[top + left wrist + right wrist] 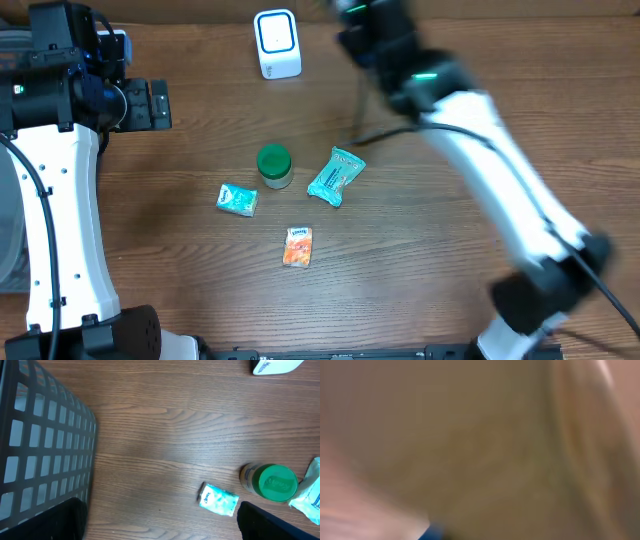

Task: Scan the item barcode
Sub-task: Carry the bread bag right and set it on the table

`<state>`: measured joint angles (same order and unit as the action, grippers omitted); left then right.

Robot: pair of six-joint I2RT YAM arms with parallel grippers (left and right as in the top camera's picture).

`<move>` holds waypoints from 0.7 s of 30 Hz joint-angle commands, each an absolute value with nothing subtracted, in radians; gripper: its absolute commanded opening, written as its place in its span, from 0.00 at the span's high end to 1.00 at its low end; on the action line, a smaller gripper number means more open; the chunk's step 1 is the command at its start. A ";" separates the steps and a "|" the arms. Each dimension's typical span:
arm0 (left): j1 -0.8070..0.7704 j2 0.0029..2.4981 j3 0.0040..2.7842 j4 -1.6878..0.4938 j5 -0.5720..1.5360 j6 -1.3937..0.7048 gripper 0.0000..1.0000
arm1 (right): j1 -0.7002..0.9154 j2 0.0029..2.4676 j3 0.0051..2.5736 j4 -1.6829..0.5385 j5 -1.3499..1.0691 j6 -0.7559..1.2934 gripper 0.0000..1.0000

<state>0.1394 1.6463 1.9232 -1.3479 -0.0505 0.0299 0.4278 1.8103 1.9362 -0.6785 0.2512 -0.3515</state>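
The left pincer (pixel 158 105) hangs spread, empty, seemingly parked clear of the packets (pixel 336 176); the right pincer is pressed together up near the scanner (pixel 277 44). Blur hides any load.

The table (pixel 400 260) looks matt wood-grain, the scanner (pixel 277 44) glossy plastic.

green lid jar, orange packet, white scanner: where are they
green lid jar (pixel 274 161) overhead, lid centre
orange packet (pixel 298 246) overhead, middle of face
white scanner (pixel 276 42) overhead, front panel
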 commanded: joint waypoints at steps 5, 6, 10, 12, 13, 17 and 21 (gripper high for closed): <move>0.145 1.651 1.924 -1.349 -0.059 0.046 0.00 | 0.054 1.670 1.950 -0.915 -0.568 -0.018 0.96; 0.144 1.651 1.924 -1.349 -0.059 0.046 0.00 | 0.004 1.670 1.950 -0.956 -0.638 -0.018 0.96; 0.144 1.651 1.924 -1.349 -0.059 0.046 0.00 | -0.174 1.708 1.935 -1.132 -0.752 -0.018 0.96; 0.144 1.651 1.924 -1.349 -0.059 0.046 0.00 | -0.230 1.732 1.911 -1.184 -0.754 -0.018 0.96; 0.144 1.651 1.924 -1.349 -0.059 0.046 0.00 | -0.251 1.742 1.889 -1.193 -0.758 -0.018 0.96; 0.144 1.651 1.924 -1.349 -0.059 0.046 0.00 | -0.310 1.774 1.758 -1.153 -0.769 -0.018 0.96; 0.144 1.651 1.924 -1.349 -0.059 0.046 0.00 | -0.344 1.787 1.611 -1.036 -0.768 0.022 0.96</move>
<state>0.1394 1.6463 1.9232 -1.3479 -0.0505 0.0299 -0.3286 1.7817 1.6722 -1.0695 -0.7246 -0.0105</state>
